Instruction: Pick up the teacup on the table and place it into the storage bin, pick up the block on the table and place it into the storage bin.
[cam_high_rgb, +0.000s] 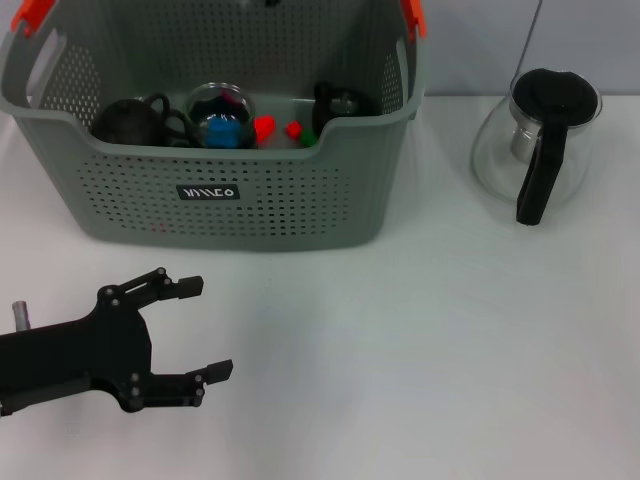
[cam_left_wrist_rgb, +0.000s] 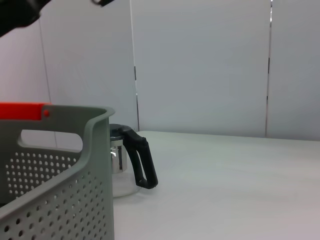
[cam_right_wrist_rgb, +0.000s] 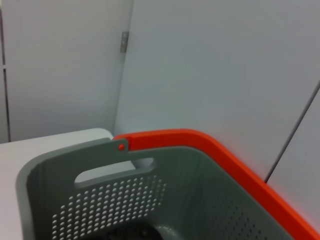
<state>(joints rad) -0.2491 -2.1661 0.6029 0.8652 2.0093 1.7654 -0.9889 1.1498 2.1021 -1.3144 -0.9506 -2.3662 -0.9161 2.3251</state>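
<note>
— Closest to the camera was the left gripper (cam_high_rgb: 205, 328). What was it doing?

— It hung low over the white table (cam_high_rgb: 420, 360), in front of the storage bin (cam_high_rgb: 215, 205). Its two black fingers were spread wide apart and held nothing.

— What else was near the bin?

— Off to the bin's right side stood a glass teapot (cam_high_rgb: 537, 140) with a black lid and a black handle. It was apart from the bin. Nothing stood between the gripper and the bin.

— What did the bin look like?

— It was big and grey-green, with lots of little holes in its walls. It had orange clips at the top and a small black label with white letters on the front wall.

— Was anything inside?

— Yes. A dark teacup (cam_high_rgb: 135, 122) lay at the bin's left end. Beside it was a clear round thing with blue and pink in it. Small red and green blocks (cam_high_rgb: 282, 130) lay near the middle, and another dark thing sat at the right end.

— And the right gripper?

— I could not see it.
</note>
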